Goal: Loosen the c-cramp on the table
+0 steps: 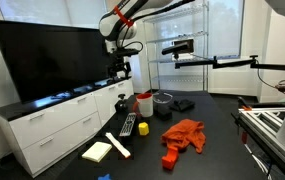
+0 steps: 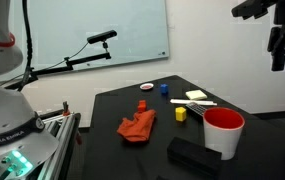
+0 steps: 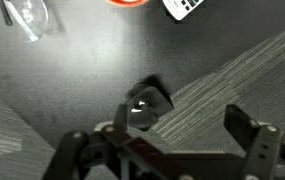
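The c-cramp (image 3: 146, 104) shows in the wrist view as a small dark lump with a shiny spot at the edge of the black table (image 3: 82, 60). In an exterior view it is a tiny dark thing (image 1: 123, 99) left of the red cup. My gripper (image 3: 162, 142) hangs high above it, open, with nothing between its fingers. The gripper (image 1: 120, 68) also hangs well above the table (image 1: 212, 140) in this exterior view, and at the top right edge (image 2: 280, 50) in the other. The cramp's screw is too small to make out.
On the table are a red cup (image 1: 142, 103), a grey container (image 1: 162, 103), a remote (image 1: 128, 125), an orange cloth (image 1: 185, 133), a red block (image 1: 168, 160) and a yellow pad (image 1: 98, 151). A white cabinet (image 1: 52, 125) with a large screen stands beside the table.
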You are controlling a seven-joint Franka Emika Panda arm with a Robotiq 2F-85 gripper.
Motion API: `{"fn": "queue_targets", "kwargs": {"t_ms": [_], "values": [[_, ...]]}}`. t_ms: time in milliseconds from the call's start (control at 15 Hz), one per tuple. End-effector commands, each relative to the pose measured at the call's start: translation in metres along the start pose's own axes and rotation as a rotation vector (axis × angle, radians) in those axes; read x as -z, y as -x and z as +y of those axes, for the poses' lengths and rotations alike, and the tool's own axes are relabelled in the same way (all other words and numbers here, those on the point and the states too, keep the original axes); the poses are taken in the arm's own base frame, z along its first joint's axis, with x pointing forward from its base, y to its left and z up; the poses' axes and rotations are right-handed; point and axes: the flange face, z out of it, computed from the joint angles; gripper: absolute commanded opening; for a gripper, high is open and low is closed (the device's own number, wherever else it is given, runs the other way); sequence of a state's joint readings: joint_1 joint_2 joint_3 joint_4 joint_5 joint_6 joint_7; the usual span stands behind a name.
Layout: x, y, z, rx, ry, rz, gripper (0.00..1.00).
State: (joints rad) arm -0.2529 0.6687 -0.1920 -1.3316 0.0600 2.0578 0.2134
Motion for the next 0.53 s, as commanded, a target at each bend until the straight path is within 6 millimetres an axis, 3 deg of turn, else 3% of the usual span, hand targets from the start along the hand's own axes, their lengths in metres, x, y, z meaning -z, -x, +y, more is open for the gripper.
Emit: {"fn": "queue_targets", "kwargs": {"t_ms": [0, 67, 267, 467], "values": [[0.015, -0.013, -0.001, -0.053, 0.009, -0.005, 1.00], [-0.002, -0.006, 0.000, -0.024, 0.009, -0.007, 1.00], [0.005, -0.008, 0.000, -0.032, 0.011, -0.008, 1.00], [-0.013, -0.007, -0.019, -0.030, 0.041, 0.018, 1.00]]}}
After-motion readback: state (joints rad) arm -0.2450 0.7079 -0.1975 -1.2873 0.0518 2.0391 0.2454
